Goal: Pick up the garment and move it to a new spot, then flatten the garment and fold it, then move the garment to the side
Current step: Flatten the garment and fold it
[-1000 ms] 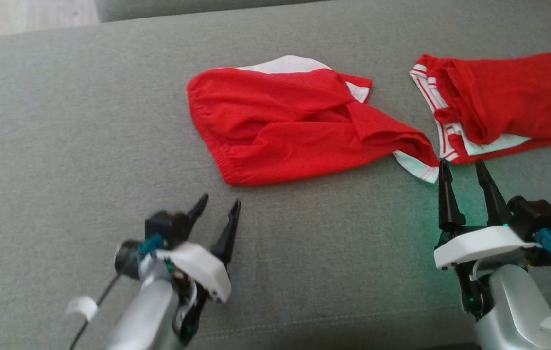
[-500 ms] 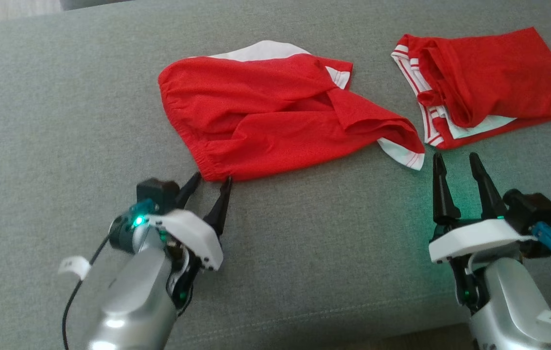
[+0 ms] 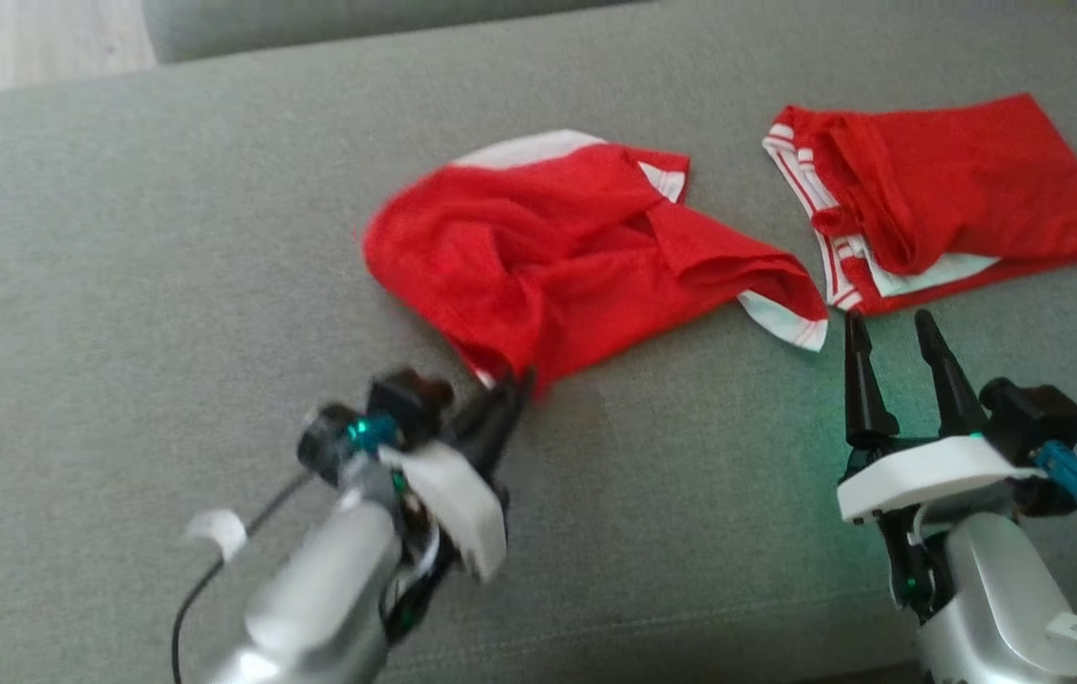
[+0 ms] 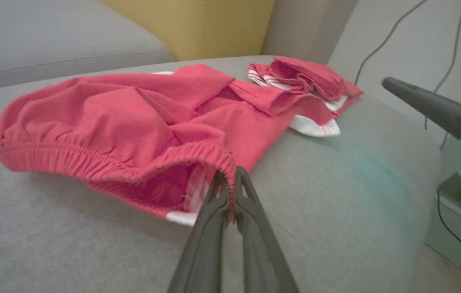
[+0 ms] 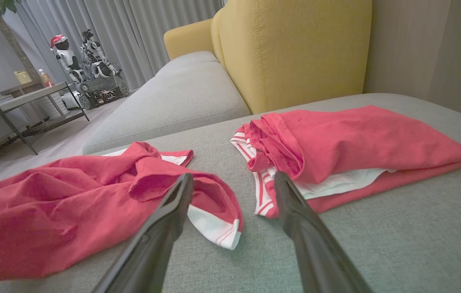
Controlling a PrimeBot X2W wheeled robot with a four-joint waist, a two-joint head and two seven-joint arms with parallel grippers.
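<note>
The left gripper (image 3: 503, 394) had its two dark fingers pressed together, and they were pinching the elastic waistband of the red garment (image 3: 576, 247) at its near corner. In the left wrist view that gathered hem bunched up right at the fingertips, with a sliver of white fabric showing just beneath the pinch. The head view was blurred around this arm, so the finer detail of the grip came from the wrist camera. The garment itself lay crumpled in the middle of the grey cushion (image 3: 121, 285), waistband towards the robot's left and a white-trimmed leg opening trailing off to the right. Over on the other side, the right gripper (image 3: 888, 323) stood with its fingers spread wide and nothing between them, its tips pointing at the gap between the garment's white hem and a second red piece (image 3: 956, 199). That piece, with white stripes at its edge, sat folded further right on the same cushion, close to the first but apart from it. A yellow armchair (image 5: 295, 49) rose behind the cushion in the right wrist view.
</note>
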